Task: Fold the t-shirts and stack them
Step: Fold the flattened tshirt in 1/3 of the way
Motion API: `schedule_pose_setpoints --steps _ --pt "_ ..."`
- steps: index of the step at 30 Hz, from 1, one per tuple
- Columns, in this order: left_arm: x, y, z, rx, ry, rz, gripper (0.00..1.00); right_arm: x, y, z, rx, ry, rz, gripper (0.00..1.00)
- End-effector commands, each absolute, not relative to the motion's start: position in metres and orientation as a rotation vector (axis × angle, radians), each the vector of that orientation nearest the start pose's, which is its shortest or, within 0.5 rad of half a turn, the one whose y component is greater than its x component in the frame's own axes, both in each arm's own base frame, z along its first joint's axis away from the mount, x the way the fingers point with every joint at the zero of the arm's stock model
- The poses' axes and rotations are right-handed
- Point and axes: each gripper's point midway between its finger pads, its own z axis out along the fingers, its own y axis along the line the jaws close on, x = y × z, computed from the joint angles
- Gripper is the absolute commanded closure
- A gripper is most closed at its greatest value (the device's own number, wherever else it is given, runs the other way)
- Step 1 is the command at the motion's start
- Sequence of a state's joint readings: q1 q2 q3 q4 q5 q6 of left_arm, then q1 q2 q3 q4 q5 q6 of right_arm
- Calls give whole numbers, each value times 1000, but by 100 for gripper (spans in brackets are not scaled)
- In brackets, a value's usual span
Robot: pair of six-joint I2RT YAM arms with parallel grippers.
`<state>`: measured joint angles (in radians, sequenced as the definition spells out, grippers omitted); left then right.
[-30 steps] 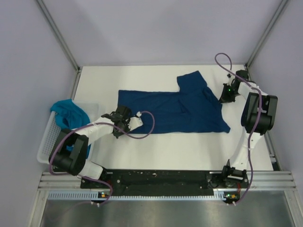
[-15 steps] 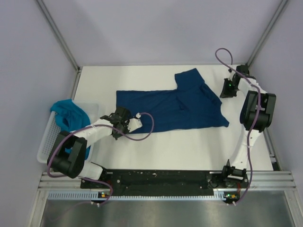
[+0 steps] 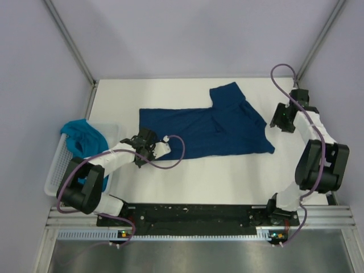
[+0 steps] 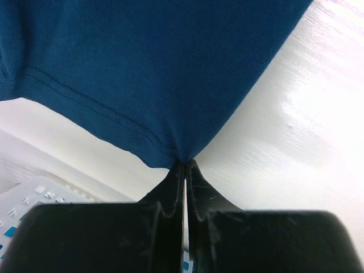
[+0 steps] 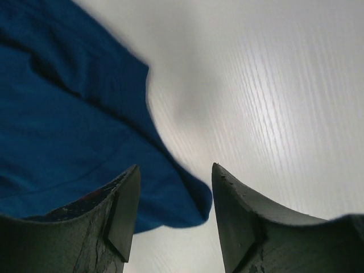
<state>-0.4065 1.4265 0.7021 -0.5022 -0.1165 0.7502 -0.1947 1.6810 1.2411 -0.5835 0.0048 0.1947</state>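
Holding: my left pincer [image 4: 185, 166] pinches the navy shirt [image 3: 199, 128] hem, spread on bench [image 3: 227, 176].
Right pincer [image 5: 173, 170]: wide, empty, beside shirt edge.
Teal shirt [image 3: 82, 136]: in basket [image 3: 56, 170].
Progress: folding barely begun, I judge; stacking undone.

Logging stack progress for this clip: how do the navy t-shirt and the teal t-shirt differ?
The navy t-shirt lies spread out on the table; the teal t-shirt sits bunched in the white basket. The left tool pinches the navy t-shirt's hem; nothing holds the teal t-shirt. Both are blue-toned and lie apart, unstacked.
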Motion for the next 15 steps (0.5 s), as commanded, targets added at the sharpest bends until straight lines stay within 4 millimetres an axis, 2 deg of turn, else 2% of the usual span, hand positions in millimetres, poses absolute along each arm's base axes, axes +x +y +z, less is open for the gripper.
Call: schedule_pose_setpoints --steps 1,3,7,15 --pt "234 -56 5 1561 2423 160 100 337 -54 82 626 2546 44 47" --pt "236 -56 5 1560 2414 167 100 316 -50 75 639 2560 39 46" --pt "243 -60 6 1550 2389 170 100 296 -41 68 713 2545 82 43" --pt "242 -61 3 1556 2370 160 100 302 -39 47 812 2484 109 41"
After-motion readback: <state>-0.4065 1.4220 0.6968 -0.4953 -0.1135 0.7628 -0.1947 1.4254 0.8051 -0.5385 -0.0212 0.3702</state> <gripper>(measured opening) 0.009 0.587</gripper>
